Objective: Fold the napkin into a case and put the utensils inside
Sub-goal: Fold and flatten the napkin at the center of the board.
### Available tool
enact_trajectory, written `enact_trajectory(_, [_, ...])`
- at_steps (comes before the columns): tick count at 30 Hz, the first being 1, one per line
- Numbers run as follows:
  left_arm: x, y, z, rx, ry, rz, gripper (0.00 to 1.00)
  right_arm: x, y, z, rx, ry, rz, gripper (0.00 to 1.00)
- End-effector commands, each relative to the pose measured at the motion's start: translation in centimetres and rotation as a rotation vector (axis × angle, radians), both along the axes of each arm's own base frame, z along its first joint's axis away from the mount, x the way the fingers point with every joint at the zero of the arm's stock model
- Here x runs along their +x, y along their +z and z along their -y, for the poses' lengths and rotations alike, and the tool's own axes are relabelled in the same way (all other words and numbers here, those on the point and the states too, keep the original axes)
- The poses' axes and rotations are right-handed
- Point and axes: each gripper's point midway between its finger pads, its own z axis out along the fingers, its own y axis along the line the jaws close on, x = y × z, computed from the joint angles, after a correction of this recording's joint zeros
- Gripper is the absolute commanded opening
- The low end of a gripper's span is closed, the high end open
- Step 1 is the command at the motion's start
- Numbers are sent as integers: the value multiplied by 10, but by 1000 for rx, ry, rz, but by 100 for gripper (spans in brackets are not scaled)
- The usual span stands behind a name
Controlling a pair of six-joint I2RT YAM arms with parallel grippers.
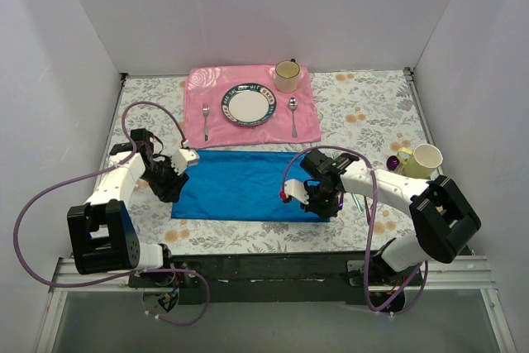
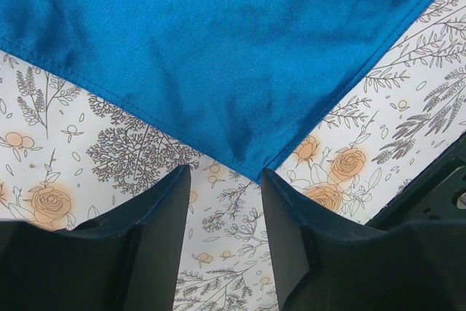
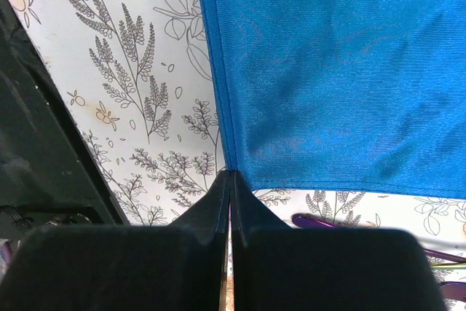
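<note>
Step, as judged: taking hold for fold, case not yet formed.
napkin [image 1: 235,183] flat, just on near side of pink placemat [image 1: 310,113]; long axis left-right, parallel to placemat's near edge.
left gripper [image 2: 224,180]: jaws apart, straddling napkin's left near corner, holding nothing.
right gripper [image 3: 231,176]: jaws clenched, tips at right near corner; cloth pinched or not, cannot tell.
utensils [image 3: 328,221] on table nearer than placemat, just right of napkin.
Next likely needs: left jaws closing on corner, then both corners lifted evenly toward placemat.
</note>
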Motion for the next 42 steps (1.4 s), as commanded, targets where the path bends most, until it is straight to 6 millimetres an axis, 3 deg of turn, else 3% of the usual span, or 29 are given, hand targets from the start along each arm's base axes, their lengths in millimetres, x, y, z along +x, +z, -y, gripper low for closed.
enact_trajectory(1, [-5, 2, 2, -4, -35, 25, 41, -13, 2, 3, 4, 22, -43, 1])
enact_trajectory(7, [-8, 2, 7, -34, -40, 11, 36, -13, -4, 4, -9, 24, -52, 1])
enact_trajectory(13, [-4, 1, 8, -41, -32, 14, 36, -15, 2, -2, 16, 35, -67, 1])
enact_trajectory(16, [1, 3, 10, -58, -24, 20, 37, -15, 8, -5, 30, 34, -72, 11])
enact_trajectory(20, [7, 0, 11, -57, -13, 25, 37, -3, 33, -26, 112, 4, -54, 37])
enact_trajectory(23, [11, -6, 12, -37, -17, 36, 37, 9, 47, -40, 160, -28, -31, 37])
enact_trajectory(27, [17, -16, 14, -6, -37, 54, 36, 22, 32, -39, 118, -66, -7, 33])
enact_trajectory(33, [2, -41, 9, 68, -90, 30, 31, 32, -4, -30, 35, -100, 20, 25])
enact_trajectory(42, [-29, -63, -8, 178, -159, 14, 26, 18, -29, -13, -34, -84, -10, 23])
